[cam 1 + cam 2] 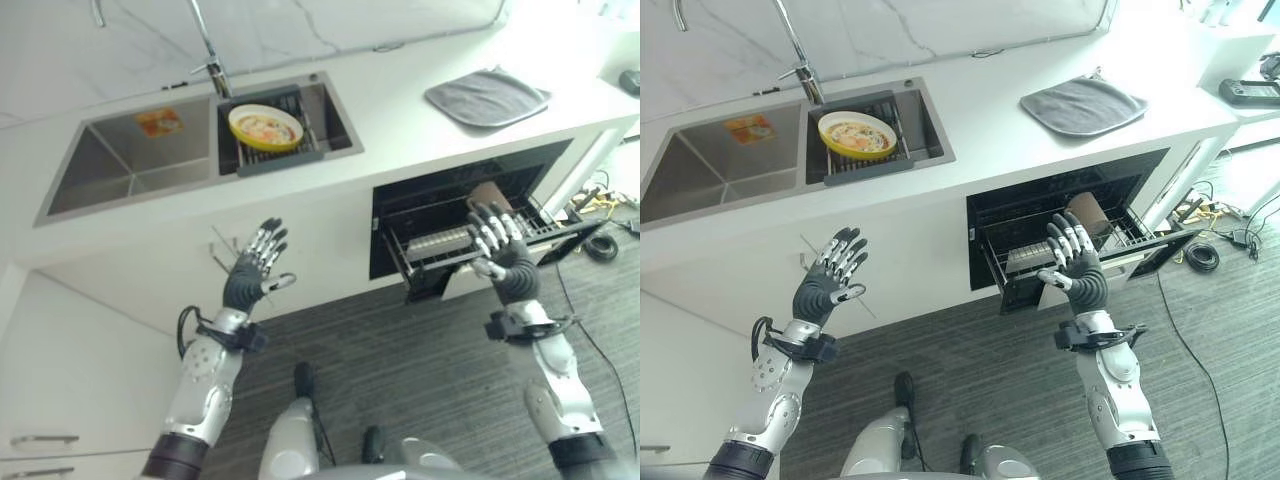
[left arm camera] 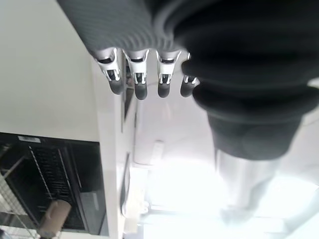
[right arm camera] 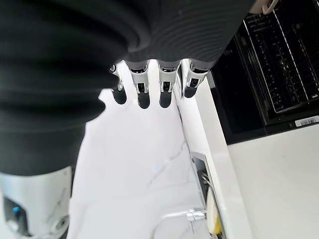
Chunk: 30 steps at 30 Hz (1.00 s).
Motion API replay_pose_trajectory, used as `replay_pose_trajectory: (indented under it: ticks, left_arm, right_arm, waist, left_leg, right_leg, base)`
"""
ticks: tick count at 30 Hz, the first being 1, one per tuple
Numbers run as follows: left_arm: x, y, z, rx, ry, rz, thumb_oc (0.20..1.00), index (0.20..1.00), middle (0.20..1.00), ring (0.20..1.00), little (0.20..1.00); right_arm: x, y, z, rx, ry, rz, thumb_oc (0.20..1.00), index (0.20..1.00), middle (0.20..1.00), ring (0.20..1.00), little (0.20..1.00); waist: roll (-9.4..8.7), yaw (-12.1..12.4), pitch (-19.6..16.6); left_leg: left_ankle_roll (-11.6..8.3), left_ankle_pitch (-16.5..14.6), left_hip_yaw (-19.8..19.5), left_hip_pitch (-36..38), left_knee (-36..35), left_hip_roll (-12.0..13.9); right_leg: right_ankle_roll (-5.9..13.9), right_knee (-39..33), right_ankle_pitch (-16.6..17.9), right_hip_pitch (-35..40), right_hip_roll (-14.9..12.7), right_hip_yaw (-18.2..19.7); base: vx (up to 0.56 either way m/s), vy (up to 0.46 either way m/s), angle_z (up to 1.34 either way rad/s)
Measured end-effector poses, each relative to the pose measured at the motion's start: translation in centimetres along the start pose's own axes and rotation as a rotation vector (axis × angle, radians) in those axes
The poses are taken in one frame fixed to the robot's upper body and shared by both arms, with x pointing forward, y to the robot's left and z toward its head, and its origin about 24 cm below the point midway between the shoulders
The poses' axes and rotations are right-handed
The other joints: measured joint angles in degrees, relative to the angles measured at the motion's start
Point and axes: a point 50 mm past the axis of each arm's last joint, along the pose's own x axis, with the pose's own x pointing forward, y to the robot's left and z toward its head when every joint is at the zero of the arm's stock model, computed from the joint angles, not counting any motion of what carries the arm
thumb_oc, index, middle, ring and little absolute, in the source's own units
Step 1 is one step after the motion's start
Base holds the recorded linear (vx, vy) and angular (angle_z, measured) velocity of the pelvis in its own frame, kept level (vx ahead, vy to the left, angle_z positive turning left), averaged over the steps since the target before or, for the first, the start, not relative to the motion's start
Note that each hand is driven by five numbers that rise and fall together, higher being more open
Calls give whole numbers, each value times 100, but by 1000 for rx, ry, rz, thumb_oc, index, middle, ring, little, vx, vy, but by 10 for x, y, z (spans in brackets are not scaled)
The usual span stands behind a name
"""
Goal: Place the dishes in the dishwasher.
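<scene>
Left hand [image 1: 252, 270]: raised before the white cabinet front below the sink, fingers straight and spread, thumb out to the side, holding nothing. In its own wrist view the fingers [image 2: 137, 79] stand in a straight row, free of any object.

Right hand [image 1: 500, 250]: raised in front of the open dishwasher [image 1: 470, 215], fingers straight and slightly fanned, empty. Its wrist view shows the fingers [image 3: 144, 89] extended in a row, touching nothing.

Dishwasher rack [image 1: 450, 245]: wire, pulled out of the black opening, at 12 o'clock from the right hand. It carries a brown cylindrical cup [image 1: 489, 196] lying toward its back and a pale ribbed item [image 1: 437, 243] toward its front; what that item is cannot be made out.

Yellow bowl [image 1: 266, 127]: the dish, with a patterned inside, resting on a dark drainer rack [image 1: 280, 150] in the right-hand basin of the sink [image 1: 110, 165], at 12 o'clock from the left hand and well apart from it. At 10 o'clock from the right hand, well apart from the dishwasher.

Faucet [image 1: 212, 65]: chrome, at 11 o'clock from the bowl, behind the sink.

Orange label [image 1: 160, 122]: in the left-hand basin, at 9 o'clock from the bowl.

Grey mat [image 1: 487, 98]: on the white counter [image 1: 400, 95], at 12 o'clock from the dishwasher.
</scene>
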Motion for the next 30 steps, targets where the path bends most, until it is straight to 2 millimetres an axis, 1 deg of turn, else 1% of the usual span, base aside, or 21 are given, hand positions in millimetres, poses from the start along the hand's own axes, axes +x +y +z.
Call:
replay_pose_trajectory:
  ticks: [1, 2, 3, 6, 7, 8, 9, 10, 11, 13, 15, 17, 18, 20, 21, 23, 25, 26, 27, 29, 30]
  left_arm:
    - [-1, 1, -3, -4, 11, 3, 1000, 1000, 1000, 1000, 1000]
    - [0, 0, -2, -7, 6, -1, 1000, 1000, 1000, 1000, 1000]
    - [1, -1, -2, -9, 4, -7, 1000, 1000, 1000, 1000, 1000]
    - [4, -3, 0, -11, -9, -26, 1000, 1000, 1000, 1000, 1000]
    - [6, -3, 1, -10, -14, -28, 1000, 1000, 1000, 1000, 1000]
    - [6, -4, 2, -12, -16, -29, 1000, 1000, 1000, 1000, 1000]
    - [9, -5, 3, -12, -21, -37, 1000, 1000, 1000, 1000, 1000]
    - [12, -6, 4, -14, -30, -41, 1000, 1000, 1000, 1000, 1000]
    - [14, -7, 5, -14, -33, -47, 1000, 1000, 1000, 1000, 1000]
    - [13, -6, 8, -6, -29, -51, 1000, 1000, 1000, 1000, 1000]
    - [13, -3, 9, 8, -17, -48, 1000, 1000, 1000, 1000, 1000]
    - [12, -2, 8, 7, -6, -47, 1000, 1000, 1000, 1000, 1000]
    - [11, -2, 8, 10, -2, -45, 1000, 1000, 1000, 1000, 1000]
    - [3, 0, 15, 30, -14, -44, 1000, 1000, 1000, 1000, 1000]
    - [3, 1, 16, 35, -16, -44, 1000, 1000, 1000, 1000, 1000]
    - [3, 5, 19, 46, -25, -29, 1000, 1000, 1000, 1000, 1000]
    - [2, 5, 19, 52, -22, -29, 1000, 1000, 1000, 1000, 1000]
    - [2, 4, 18, 50, -19, -33, 1000, 1000, 1000, 1000, 1000]
    - [2, 4, 18, 49, -16, -31, 1000, 1000, 1000, 1000, 1000]
    - [-3, 5, 14, 57, 3, -22, 1000, 1000, 1000, 1000, 1000]
    - [-7, 5, 11, 67, 21, -19, 1000, 1000, 1000, 1000, 1000]
  right_arm:
    - [1, 0, 3, -11, -6, 11, 1000, 1000, 1000, 1000, 1000]
    - [0, -2, 6, -20, -12, 11, 1000, 1000, 1000, 1000, 1000]
    - [0, -3, 7, -27, -12, 12, 1000, 1000, 1000, 1000, 1000]
    - [0, -10, 10, -42, -6, -8, 1000, 1000, 1000, 1000, 1000]
    - [1, -11, 11, -46, -7, -5, 1000, 1000, 1000, 1000, 1000]
    - [1, -11, 11, -48, -7, -5, 1000, 1000, 1000, 1000, 1000]
    - [0, -13, 11, -45, -3, -12, 1000, 1000, 1000, 1000, 1000]
    - [-1, -13, 10, -42, 7, -17, 1000, 1000, 1000, 1000, 1000]
    - [-4, -14, 9, -38, 9, -26, 1000, 1000, 1000, 1000, 1000]
    - [-11, -14, 7, -22, 14, -40, 1000, 1000, 1000, 1000, 1000]
    - [-14, -10, 8, -8, 9, -37, 1000, 1000, 1000, 1000, 1000]
    - [-14, -6, 10, 14, -12, -41, 1000, 1000, 1000, 1000, 1000]
    - [-15, -3, 8, 26, -11, -42, 1000, 1000, 1000, 1000, 1000]
    - [-14, 2, 8, 31, -16, -18, 1000, 1000, 1000, 1000, 1000]
    - [-15, 2, 7, 23, -12, -15, 1000, 1000, 1000, 1000, 1000]
    - [-14, 0, 8, 14, -10, -10, 1000, 1000, 1000, 1000, 1000]
    - [-11, -2, 10, 0, -14, 0, 1000, 1000, 1000, 1000, 1000]
    - [-12, -3, 10, -1, -12, -6, 1000, 1000, 1000, 1000, 1000]
    - [-12, -3, 9, 0, -10, -6, 1000, 1000, 1000, 1000, 1000]
    - [-13, -2, 7, 14, -2, -7, 1000, 1000, 1000, 1000, 1000]
    - [-13, -2, 6, 22, -3, -10, 1000, 1000, 1000, 1000, 1000]
  waist:
    - [44, -78, 11]
    - [90, -157, 26]
    - [111, -231, 20]
    - [203, -265, 38]
    - [184, -263, 46]
    - [209, -266, 32]
    - [226, -269, 41]
    - [177, -249, 39]
    - [107, -219, 27]
    - [126, -219, 25]
    - [78, -152, 19]
    - [98, -127, 21]
    - [98, -95, 21]
    - [59, 10, 23]
    - [54, 8, 20]
    - [-4, 11, 1]
    - [-58, -21, -5]
    - [-91, -61, -18]
    - [-119, -56, -35]
    - [-230, 19, -107]
    - [-248, 87, -130]
  left_leg:
    - [-1, 0, 258, 47, 178, 162]
    - [1, 1, 374, 99, 265, 198]
    - [1, 0, 378, 198, 326, 156]
    - [49, -2, 561, 617, 331, -52]
    - [186, 41, 696, 843, 208, -180]
    - [309, -40, 722, 1110, 16, -312]
    - [486, 143, 801, 1247, -69, -444]
    - [507, 151, 858, 1221, 55, -569]
    - [657, 37, 849, 1217, 125, -773]
    - [853, -50, 794, 1224, 126, -1043]
    - [1108, -181, 761, 1241, 145, -1264]
    - [1276, -224, 698, 1349, 106, -1345]
    - [1306, -250, 712, 1496, 26, -1318]
    - [1309, -257, 850, 1715, -196, -1247]
    - [1271, -280, 812, 1783, -259, -1234]
    - [1249, -293, 773, 1825, -291, -1182]
    - [1184, -339, 720, 1829, -280, -1206]
    - [1183, -345, 660, 1842, -269, -1230]
    - [1168, -374, 653, 1859, -269, -1232]
    - [1094, -426, 643, 1890, -255, -1227]
    - [1043, -456, 636, 1921, -244, -1198]
  right_leg:
    - [2, -152, -2, 252, -24, -3]
    - [-12, -254, -5, 388, -39, -2]
    - [-69, -309, -19, 472, -97, 15]
    - [45, -318, -89, 619, -312, 200]
    - [159, -312, -150, 714, -446, 225]
    - [284, -293, -226, 819, -561, 223]
    - [440, -239, -331, 911, -694, 219]
    - [512, -183, -377, 923, -836, 205]
    - [564, -108, -407, 918, -1012, 173]
    - [604, 471, -423, 621, -1300, 165]
    - [669, 992, -322, 406, -1522, 198]
    - [868, 2345, -248, -267, -1728, 236]
    - [949, 2708, -339, -508, -1710, 229]
    - [954, 2796, -342, -999, -1571, 30]
    - [965, 2595, -363, -1161, -1404, 34]
    - [955, 1446, -362, -1241, -976, 275]
    - [936, 662, -45, -1331, -884, 351]
    - [925, 410, 254, -1305, -927, 368]
    - [871, 355, 437, -1290, -944, 361]
    - [826, 130, 623, -1073, -971, 307]
    - [801, -116, 860, -918, -926, 286]
  base:
    - [274, 309, -35]
    - [285, 320, -27]
    - [352, 406, -15]
    - [335, 430, -23]
    - [342, 432, -12]
    - [344, 424, -7]
    - [333, 417, 2]
    - [259, 332, 11]
    - [198, 255, 26]
    - [222, 303, 28]
    - [217, 323, 17]
    - [127, 156, 22]
    - [95, 44, 5]
    - [115, -59, -8]
    - [109, -129, 7]
    - [85, -146, 9]
    - [82, -158, 14]
    - [95, -238, 30]
    - [78, -202, 25]
    - [56, -224, 2]
    - [39, -345, -3]
